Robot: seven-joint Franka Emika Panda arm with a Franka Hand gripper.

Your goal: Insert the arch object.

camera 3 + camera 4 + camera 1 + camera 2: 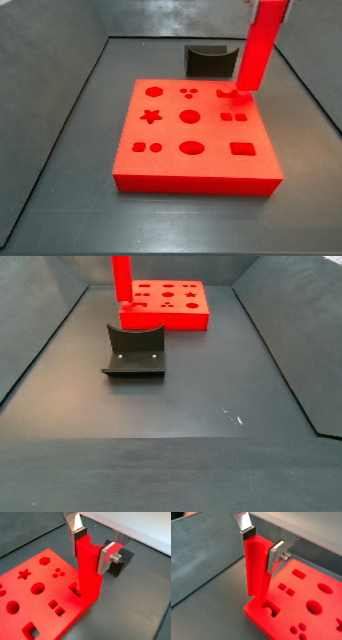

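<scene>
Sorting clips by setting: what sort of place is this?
Likely a lab test cell for robot insertion: dark walled floor, a red board with shaped holes, and the gripper holding the arch object upright at the board.

Lighting: even, fairly bright, from overhead. Shadows: soft and faint. Glare: pale sheen on the dark floor (201, 446) in a side view; red board (194, 135) saturated, its surface detail flattened. Focus: gripper (93, 543), at the upper end of the arch object (87, 569), slightly soft in both wrist views.
</scene>
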